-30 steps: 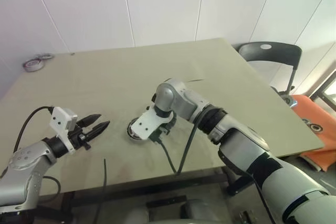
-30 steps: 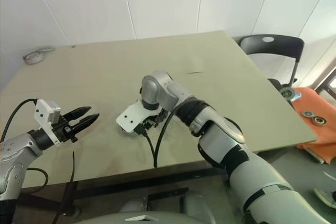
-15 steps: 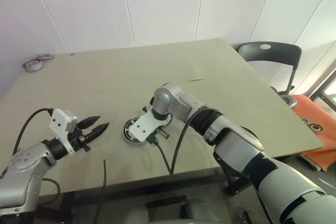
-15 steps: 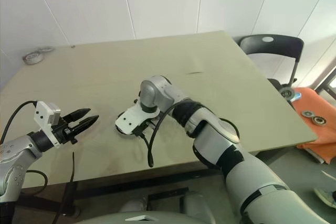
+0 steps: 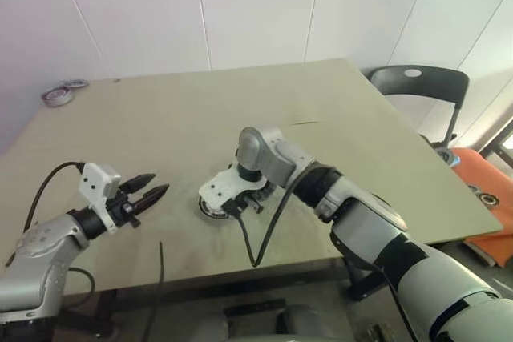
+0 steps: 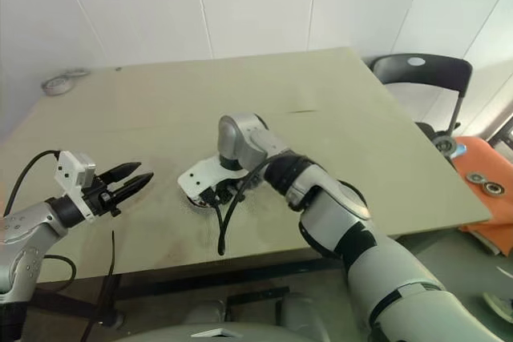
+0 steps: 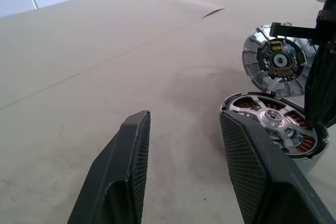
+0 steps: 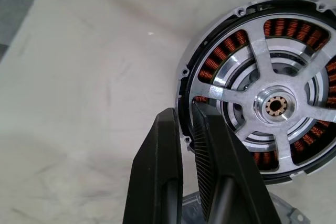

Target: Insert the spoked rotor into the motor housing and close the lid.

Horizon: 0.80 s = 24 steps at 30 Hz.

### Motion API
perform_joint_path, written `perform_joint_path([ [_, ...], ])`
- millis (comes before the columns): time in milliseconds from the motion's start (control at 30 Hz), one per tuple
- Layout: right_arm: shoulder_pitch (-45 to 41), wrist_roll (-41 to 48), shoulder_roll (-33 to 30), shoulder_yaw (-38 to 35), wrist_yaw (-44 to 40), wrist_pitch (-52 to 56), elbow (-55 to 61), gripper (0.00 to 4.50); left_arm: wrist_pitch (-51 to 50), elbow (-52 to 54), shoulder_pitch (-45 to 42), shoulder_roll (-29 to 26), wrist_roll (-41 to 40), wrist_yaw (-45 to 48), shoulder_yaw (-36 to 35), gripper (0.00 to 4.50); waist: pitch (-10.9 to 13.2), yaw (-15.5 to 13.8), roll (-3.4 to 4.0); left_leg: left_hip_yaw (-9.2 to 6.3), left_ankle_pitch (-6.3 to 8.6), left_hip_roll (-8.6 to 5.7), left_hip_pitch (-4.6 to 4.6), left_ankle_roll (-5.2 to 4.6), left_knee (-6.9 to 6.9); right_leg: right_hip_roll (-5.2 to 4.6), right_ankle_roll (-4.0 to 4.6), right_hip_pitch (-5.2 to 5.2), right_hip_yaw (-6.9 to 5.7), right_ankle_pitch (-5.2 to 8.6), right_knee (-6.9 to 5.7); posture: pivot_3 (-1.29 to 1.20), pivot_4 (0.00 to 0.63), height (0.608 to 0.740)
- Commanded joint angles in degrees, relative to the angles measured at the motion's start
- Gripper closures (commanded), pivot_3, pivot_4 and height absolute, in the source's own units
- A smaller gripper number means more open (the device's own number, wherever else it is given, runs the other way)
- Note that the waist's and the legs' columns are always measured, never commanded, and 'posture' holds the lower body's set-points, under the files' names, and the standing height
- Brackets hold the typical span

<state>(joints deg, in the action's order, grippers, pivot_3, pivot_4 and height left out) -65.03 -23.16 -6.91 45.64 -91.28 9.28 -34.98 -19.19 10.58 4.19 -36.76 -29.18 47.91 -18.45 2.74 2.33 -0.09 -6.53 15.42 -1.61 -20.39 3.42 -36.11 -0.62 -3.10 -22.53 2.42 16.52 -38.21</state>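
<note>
Since a second ago the right arm has dropped lower over the motor parts, and its right gripper (image 8: 184,145) has closed to a narrow slit pinching the dark rim of the spoked rotor (image 8: 273,107). On the beige surface (image 5: 160,126), that rotor sits tilted in the motor housing (image 7: 294,139), copper windings showing between its spokes. A silver lid (image 7: 276,59) stands tilted just beyond the housing. Well apart, the left gripper (image 5: 147,191) hovers about half open and empty. Tape rolls (image 5: 58,92) lie at the far corner.
</note>
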Motion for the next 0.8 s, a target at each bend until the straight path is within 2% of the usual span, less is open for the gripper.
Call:
perform_joint_path([
  [33,0.32,3.04,-3.09,2.11,-1.22,4.14,5.01,4.45,1.41,-1.48,-2.73,-0.63,0.62,1.02,0.90,2.24,0.00,-0.15,0.00,0.00,0.00,0.00,0.00,0.00,-0.01,0.00,0.00,0.01,-0.01,0.00,0.00,0.00,0.000,0.740],
  [400,0.80,4.09,-4.48,2.99,-1.05,9.26,8.71,4.45,1.71,-4.15,-6.38,-0.68,1.46,2.73,2.71,2.24,-0.01,-0.02,-0.01,0.01,0.00,0.00,0.00,0.00,0.00,0.01,-0.01,0.00,-0.02,0.00,0.01,0.00,0.000,0.740],
  [633,-2.23,3.19,2.77,1.36,3.62,15.65,0.99,4.45,1.53,-2.69,-4.51,-1.05,1.05,2.27,1.31,2.24,-0.02,0.54,-0.03,0.02,0.00,0.07,0.08,0.00,0.00,0.09,0.00,0.00,0.00,0.00,-0.08,0.00,0.000,0.740],
  [800,-4.37,2.51,6.31,0.59,6.90,15.59,-5.37,4.45,1.45,-1.24,-2.67,-1.05,0.65,1.60,0.41,2.24,-0.01,1.19,-0.01,-0.01,-0.01,0.13,0.30,0.00,-0.02,0.15,0.06,0.08,-0.01,-0.02,-0.26,0.00,0.000,0.740],
])
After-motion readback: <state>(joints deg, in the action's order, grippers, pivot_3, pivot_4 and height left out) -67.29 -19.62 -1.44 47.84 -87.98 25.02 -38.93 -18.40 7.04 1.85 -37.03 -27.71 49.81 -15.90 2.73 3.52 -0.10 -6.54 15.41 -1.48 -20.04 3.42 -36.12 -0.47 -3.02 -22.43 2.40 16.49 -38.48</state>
